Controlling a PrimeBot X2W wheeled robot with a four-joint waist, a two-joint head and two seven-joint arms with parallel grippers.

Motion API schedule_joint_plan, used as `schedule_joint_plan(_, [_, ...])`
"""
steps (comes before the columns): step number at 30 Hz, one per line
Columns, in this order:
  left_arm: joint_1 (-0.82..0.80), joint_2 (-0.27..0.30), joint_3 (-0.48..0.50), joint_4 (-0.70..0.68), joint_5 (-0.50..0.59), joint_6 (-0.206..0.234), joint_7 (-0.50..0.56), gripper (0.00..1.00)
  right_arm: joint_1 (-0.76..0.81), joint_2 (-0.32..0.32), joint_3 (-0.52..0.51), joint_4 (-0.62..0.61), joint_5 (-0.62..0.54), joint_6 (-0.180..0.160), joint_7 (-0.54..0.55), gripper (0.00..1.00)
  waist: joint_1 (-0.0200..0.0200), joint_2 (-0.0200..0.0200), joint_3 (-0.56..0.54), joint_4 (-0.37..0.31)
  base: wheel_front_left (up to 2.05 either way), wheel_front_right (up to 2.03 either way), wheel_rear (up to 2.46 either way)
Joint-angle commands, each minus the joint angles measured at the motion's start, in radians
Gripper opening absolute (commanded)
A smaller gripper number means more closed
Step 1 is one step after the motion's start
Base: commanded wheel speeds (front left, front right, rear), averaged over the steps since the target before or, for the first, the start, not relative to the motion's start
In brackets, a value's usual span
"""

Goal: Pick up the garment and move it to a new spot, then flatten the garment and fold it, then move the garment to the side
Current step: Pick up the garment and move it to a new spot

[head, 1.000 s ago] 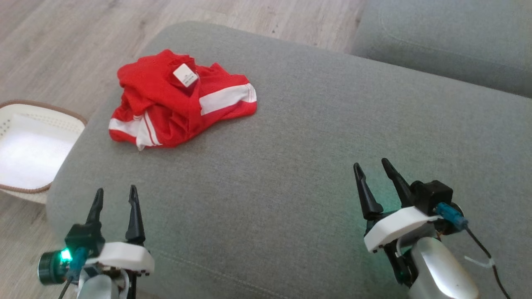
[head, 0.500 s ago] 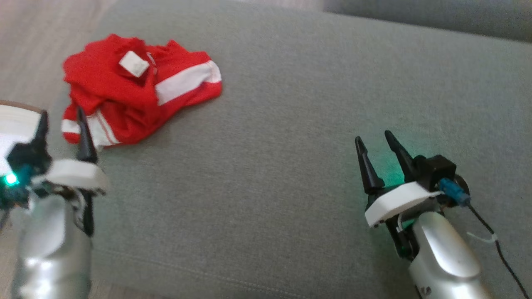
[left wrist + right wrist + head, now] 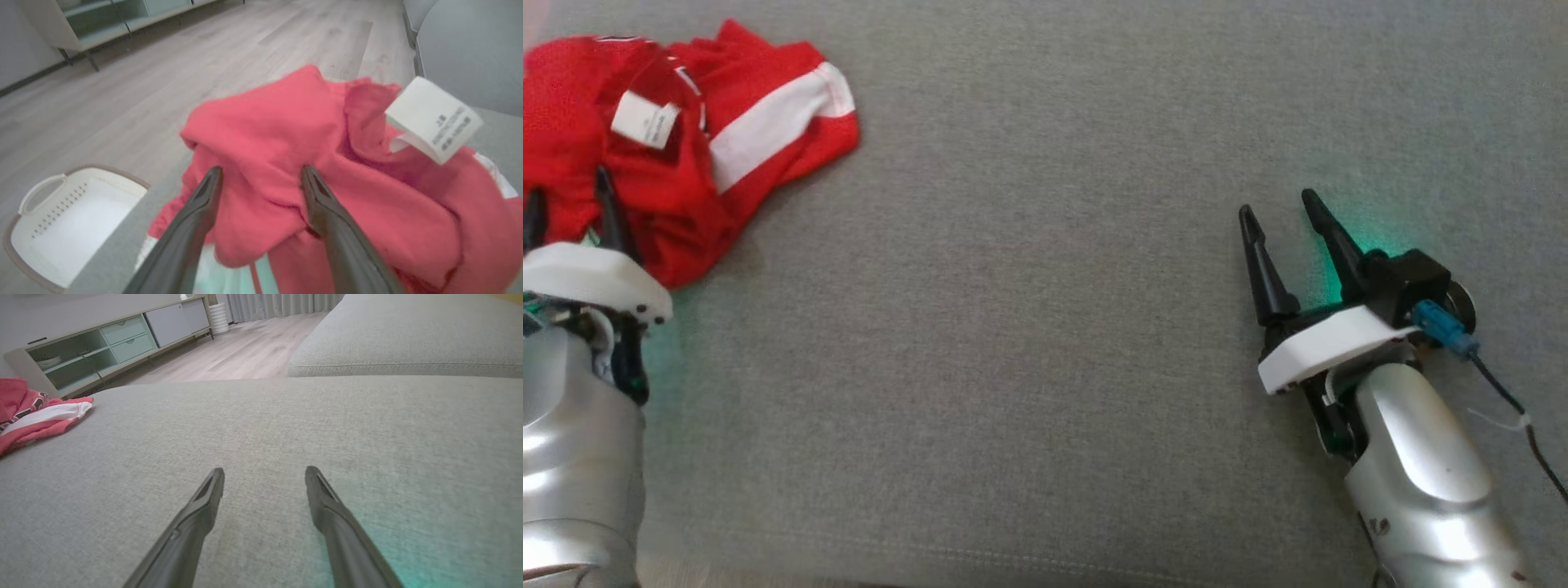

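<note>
The crumpled red, white-striped garment (image 3: 686, 155) lies at the grey sofa cushion's (image 3: 1029, 286) far left, the wide-open left gripper (image 3: 568, 196) straddling a fold without gripping it, the right gripper (image 3: 1278, 202) spread empty well apart, and the left wrist view adds a white laundry basket (image 3: 61, 200) on the floor.

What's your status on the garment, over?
Left gripper open, at crumpled red garment. Right gripper open, over bare cushion. Nothing in the way.

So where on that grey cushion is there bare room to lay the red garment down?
The widest bare stretch of cushion lies between the red garment and the right gripper; more lies ahead of that gripper. It is crowded at the far left, where the open left gripper hangs at the garment.
</note>
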Motion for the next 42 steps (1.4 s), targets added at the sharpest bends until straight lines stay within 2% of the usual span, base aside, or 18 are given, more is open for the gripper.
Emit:
schedule_joint_plan(1, [-0.022,0.06,0.021,-0.008,-0.007,-0.005,0.003,1.0,-0.019,0.002,0.02,-0.024,-0.004,-0.001,-0.011,1.0,-0.0002,0.0,0.012,-0.012,0.0,0.0,0.0])
schedule_joint_plan(2, [-0.025,0.063,0.013,0.008,-0.006,-0.005,0.01,1.0,-0.02,0.002,0.019,-0.024,-0.004,-0.001,-0.011,1.0,-0.0002,0.0,0.013,-0.014,0.0,0.0,0.0])
schedule_joint_plan(3, [-0.028,0.062,-0.001,0.017,-0.004,-0.005,0.009,0.22,-0.02,0.002,0.016,-0.023,-0.002,-0.001,-0.011,1.0,-0.0002,0.0,0.013,-0.016,0.0,0.0,0.0])
schedule_joint_plan(4, [-0.031,0.056,-0.013,0.023,-0.01,-0.005,0.008,0.0,-0.02,0.002,0.013,-0.022,0.001,-0.001,-0.011,1.0,-0.0002,0.0,0.011,-0.017,0.0,0.0,0.0])
schedule_joint_plan(10, [-0.071,0.079,-0.087,-0.013,-0.008,-0.005,-0.058,0.0,-0.002,0.01,-0.003,-0.011,0.011,-0.001,-0.011,1.0,-0.0002,0.0,-0.04,-0.013,0.0,0.0,0.0])
schedule_joint_plan(15, [-0.12,0.088,-0.171,-0.12,-0.002,-0.005,-0.082,0.0,0.027,0.032,-0.041,0.006,0.048,-0.001,-0.011,1.0,-0.0002,0.0,-0.117,-0.027,0.0,0.0,0.0])
schedule_joint_plan(18, [-0.144,0.074,-0.222,-0.191,-0.019,-0.005,-0.085,0.0,0.045,0.04,-0.043,0.012,0.067,-0.001,-0.011,1.0,-0.0002,0.0,-0.163,-0.05,0.0,0.0,0.0])
schedule_joint_plan(23, [-0.146,0.021,-0.341,-0.299,-0.061,-0.005,-0.086,0.0,0.069,0.045,-0.029,-0.001,0.06,-0.001,-0.011,1.0,-0.0002,0.0,-0.212,-0.111,0.0,0.0,0.0])
schedule_joint_plan(27, [-0.111,-0.048,-0.428,-0.349,-0.112,-0.005,-0.086,0.0,0.084,0.046,-0.017,-0.02,0.064,-0.001,-0.011,1.0,-0.0002,0.0,-0.229,-0.168,0.0,0.0,0.0])
schedule_joint_plan(34, [0.004,-0.175,-0.571,-0.345,-0.186,-0.005,-0.086,0.0,0.097,0.046,0.01,-0.035,0.075,-0.001,-0.011,1.0,-0.0002,0.0,-0.236,-0.27,0.0,0.0,0.0])
schedule_joint_plan(39, [0.09,-0.213,-0.641,-0.321,-0.213,-0.005,-0.086,0.0,0.097,0.046,0.018,-0.034,0.085,-0.001,-0.011,1.0,-0.0002,0.0,-0.228,-0.32,0.0,0.0,0.0])
schedule_joint_plan(40, [0.106,-0.217,-0.646,-0.312,-0.215,-0.005,-0.086,0.39,0.096,0.046,0.016,-0.033,0.086,-0.001,-0.011,1.0,-0.0002,0.0,-0.227,-0.324,0.0,0.0,0.0])
schedule_joint_plan(41, [0.12,-0.219,-0.649,-0.307,-0.215,-0.005,-0.086,1.0,0.096,0.046,0.013,-0.032,0.086,-0.001,-0.011,1.0,-0.0002,0.0,-0.227,-0.326,0.0,0.0,0.0])
schedule_joint_plan(42, [0.134,-0.22,-0.648,-0.302,-0.212,-0.003,-0.086,1.0,0.096,0.046,0.011,-0.031,0.087,-0.001,-0.011,1.0,-0.0002,0.0,-0.228,-0.326,0.0,0.0,0.0])
